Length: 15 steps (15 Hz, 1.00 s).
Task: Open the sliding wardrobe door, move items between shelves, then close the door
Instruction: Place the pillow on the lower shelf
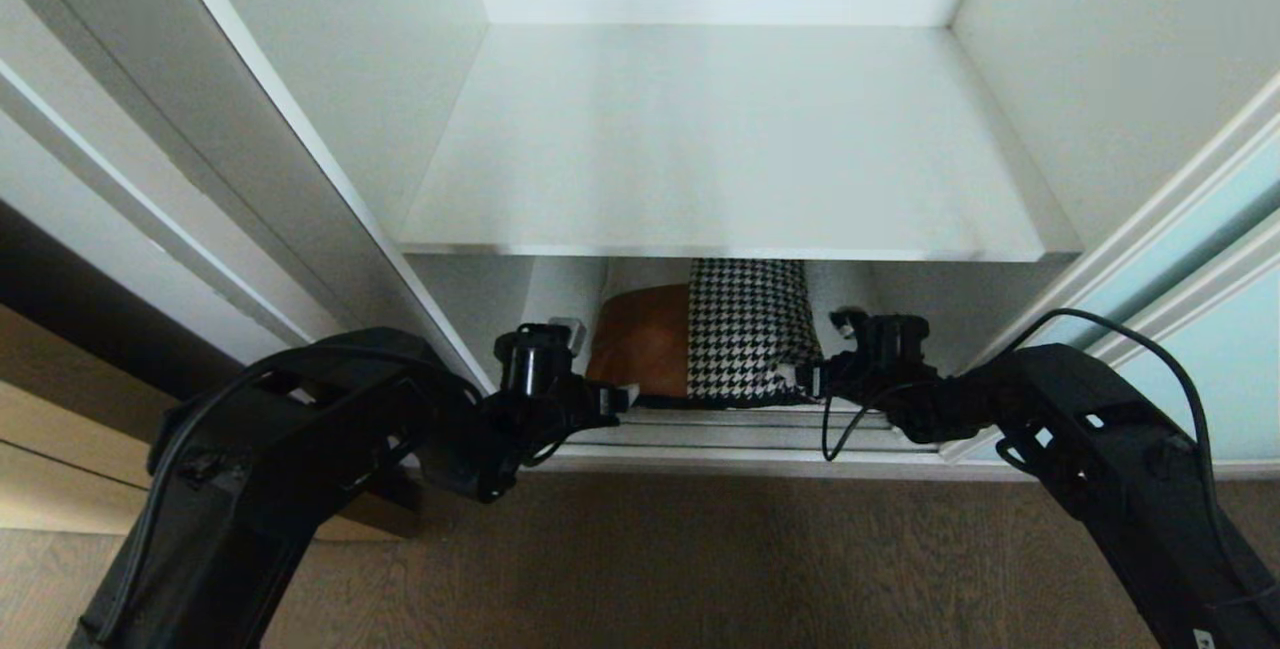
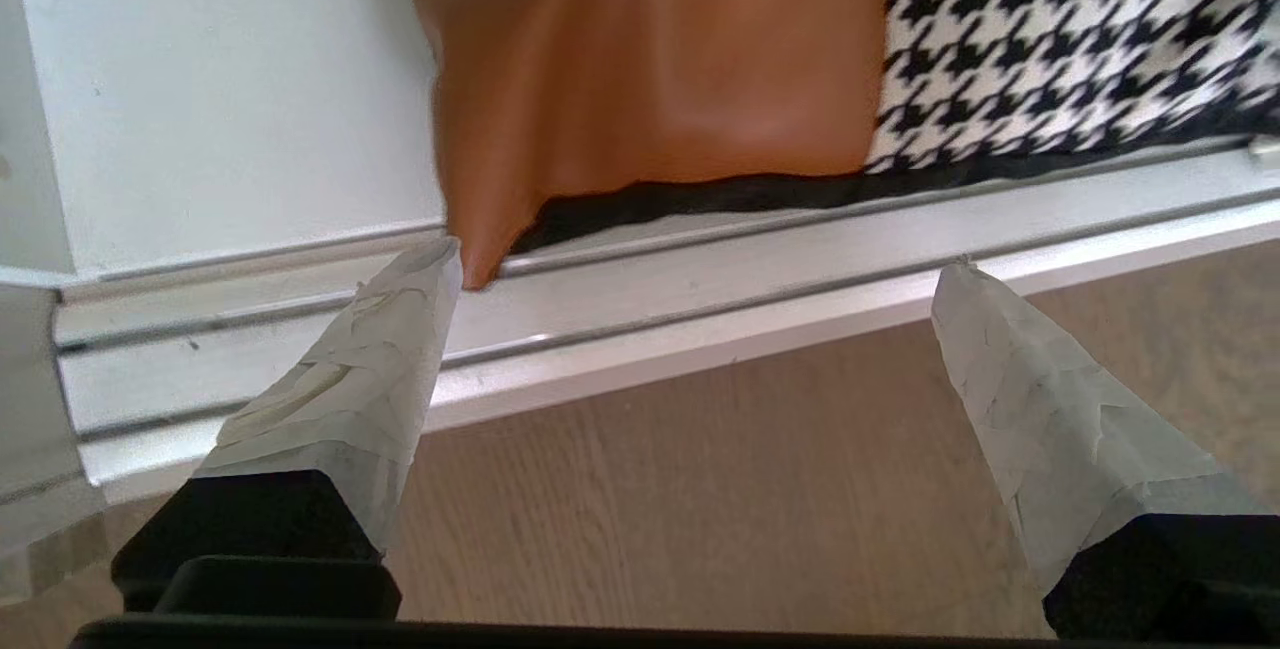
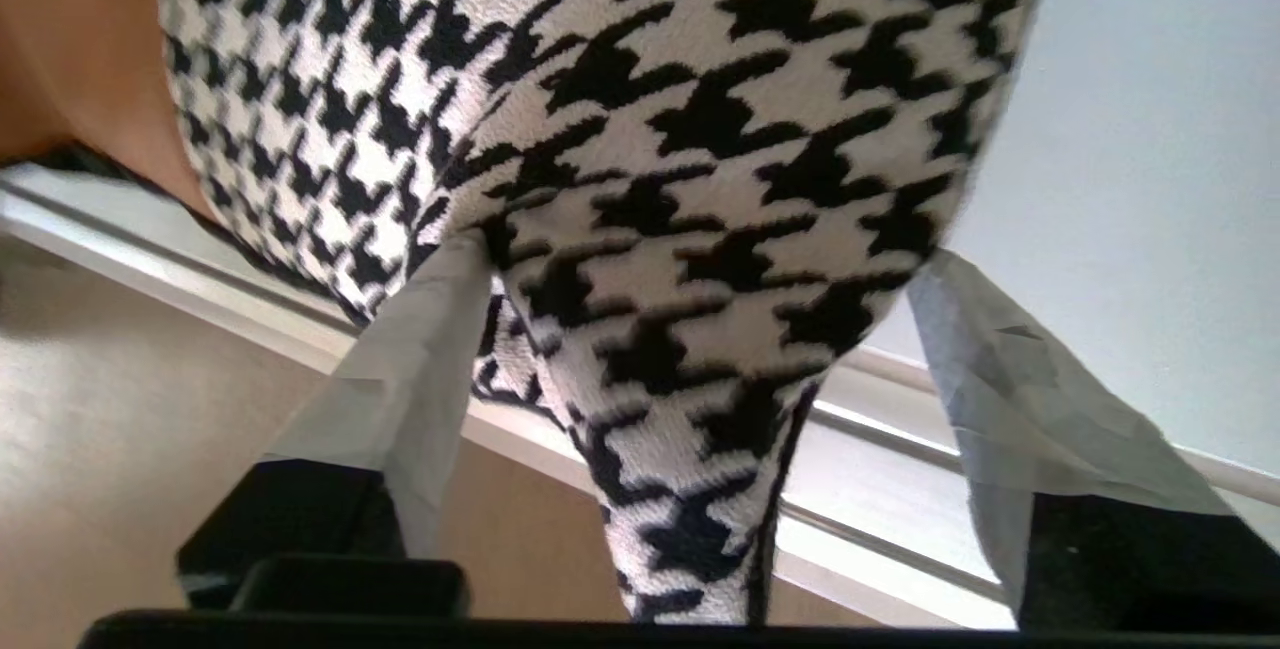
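Jaws wide on both sides, nothing gripped.

Head view: left gripper (image 1: 612,397) and right gripper (image 1: 812,376) flank the cushion (image 1: 712,341), which lies on the bottom shelf, front edge at the door track (image 1: 700,427). White shelf (image 1: 735,149) above it is bare. Sliding wardrobe door (image 1: 1225,274) is pushed off to the right, so opening is done.

Left wrist view: fingers (image 2: 380,349) splayed, one tip by the tan corner, not clamping.

Right wrist view: fingers (image 3: 420,349) straddle the houndstooth corner w/o pinching.

Judging by this, cushion looks set down; door closing remains.
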Motion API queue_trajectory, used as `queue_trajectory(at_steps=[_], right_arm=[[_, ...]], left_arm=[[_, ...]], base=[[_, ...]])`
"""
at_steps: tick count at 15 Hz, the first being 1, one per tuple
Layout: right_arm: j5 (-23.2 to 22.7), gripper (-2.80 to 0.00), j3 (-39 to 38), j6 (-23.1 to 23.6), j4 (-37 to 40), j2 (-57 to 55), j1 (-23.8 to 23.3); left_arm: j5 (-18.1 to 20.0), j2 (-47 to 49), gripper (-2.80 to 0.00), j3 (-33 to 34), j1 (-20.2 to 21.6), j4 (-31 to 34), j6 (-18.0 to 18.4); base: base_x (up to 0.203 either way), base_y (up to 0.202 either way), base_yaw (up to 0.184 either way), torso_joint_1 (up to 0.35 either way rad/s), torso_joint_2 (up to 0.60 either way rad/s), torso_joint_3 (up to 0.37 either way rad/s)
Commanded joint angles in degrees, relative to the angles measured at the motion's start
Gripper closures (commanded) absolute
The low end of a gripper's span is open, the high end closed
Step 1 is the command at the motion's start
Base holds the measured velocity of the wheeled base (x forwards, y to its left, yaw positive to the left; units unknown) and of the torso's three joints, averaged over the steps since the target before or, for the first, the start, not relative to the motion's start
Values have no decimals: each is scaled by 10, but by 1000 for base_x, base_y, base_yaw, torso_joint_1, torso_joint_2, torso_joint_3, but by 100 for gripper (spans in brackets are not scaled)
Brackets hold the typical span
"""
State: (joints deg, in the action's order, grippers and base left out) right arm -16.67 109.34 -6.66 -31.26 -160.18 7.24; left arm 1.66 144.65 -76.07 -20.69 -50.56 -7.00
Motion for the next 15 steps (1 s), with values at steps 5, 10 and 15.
queue_trajectory(at_steps=[5, 10, 15], right_arm=[[23, -280, -61, 35, -44, 29, -6], [26, -280, -107, 36, -90, 55, -8], [-32, -280, -219, 40, -93, 113, 1]], left_arm=[[-1, 3, -280, 4, 0, -5, -2], [15, -6, -280, 18, 0, 0, -2], [82, -19, -280, 19, 0, 146, 0]], base=[[0, 0, 0, 0, 0, 0], [0, 0, 0, 0, 0, 0], [0, 0, 0, 0, 0, 0]])
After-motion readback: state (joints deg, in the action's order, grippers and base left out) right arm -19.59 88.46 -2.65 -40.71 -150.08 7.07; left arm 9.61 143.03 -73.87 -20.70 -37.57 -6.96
